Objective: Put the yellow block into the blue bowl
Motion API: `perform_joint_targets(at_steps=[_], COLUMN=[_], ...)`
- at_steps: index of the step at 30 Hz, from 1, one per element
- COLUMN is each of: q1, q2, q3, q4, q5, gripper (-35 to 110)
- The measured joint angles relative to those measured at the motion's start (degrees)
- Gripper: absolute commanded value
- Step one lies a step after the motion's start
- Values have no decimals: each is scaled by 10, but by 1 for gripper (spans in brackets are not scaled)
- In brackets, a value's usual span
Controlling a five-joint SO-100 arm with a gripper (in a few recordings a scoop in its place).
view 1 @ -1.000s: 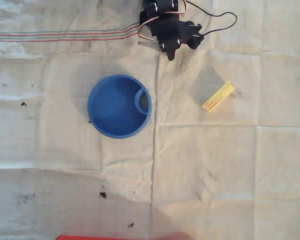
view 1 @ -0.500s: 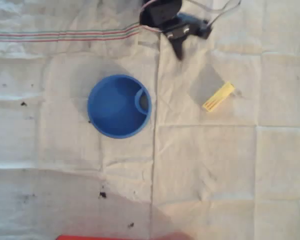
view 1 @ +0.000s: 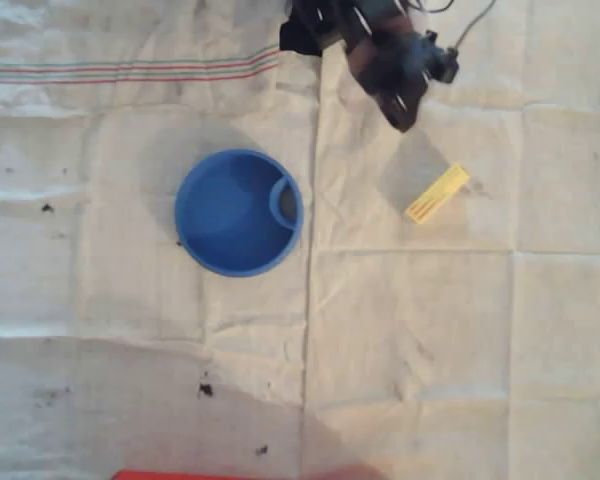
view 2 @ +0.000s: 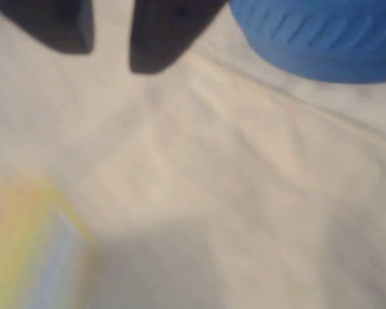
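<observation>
While your black two-finger gripper (view 1: 408,112) hangs at twelve o'clock of the overhead view, its jaws stand slightly parted and hold nothing, as the gap between the dark fingers (view 2: 161,35) in the wrist view shows. You have the small thin yellow rectangular block (view 1: 437,193) lying at a slant on the creased white cloth (view 1: 430,340) at about two o'clock, just below the gripper and apart from it. Your round blue plastic bowl (view 1: 220,215) sits well apart at nine o'clock. Descend off-axis and a finger may nudge the slanted bar aside or snag a cloth fold; I judge the narrow gap leaves little margin
</observation>
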Motion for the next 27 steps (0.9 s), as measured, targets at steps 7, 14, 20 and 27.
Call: perform_joint_targets(at_steps=[7,14,20,27], q1=[0,0,-5,-4], q2=[-232,-397,-464,-531], q3=[-234,-415,-496,-507], q4=[91,149,179,181], q5=[-2,-2,-2,-2], gripper=[5,24,26,26])
